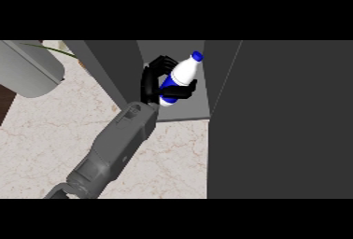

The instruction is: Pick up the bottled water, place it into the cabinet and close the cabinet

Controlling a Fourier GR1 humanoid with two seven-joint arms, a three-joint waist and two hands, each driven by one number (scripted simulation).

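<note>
Bottled water: white plastic btl, blue cap and blue band low on the body, smooth, slim cylinder narrowing to the neck; tilted, cap end pointing up-right in the head view. Location: inside the cabinet opening, over its light grey shelf floor; can't tell if the base touches the shelf yet. Held by one black hand on a grey forearm coming in from the lower edge, fingers and thumb curled round the btl's lower half, pinching it between them. Which arm it is, judged from its entry at lower left: prob. the left; right hand not seen. Step in hand, by my reading: placing, pick-up done, release not yet done. Next move calls for setting the btl down upright, opening the fingers, drawing the arm out clear, then swinging the cabinet door shut; it's a dark grey, flat, matte panel at right. Tabletop: pale marble look, fine veining. Also: grey rounded vessel w/ green leaf, top left.
</note>
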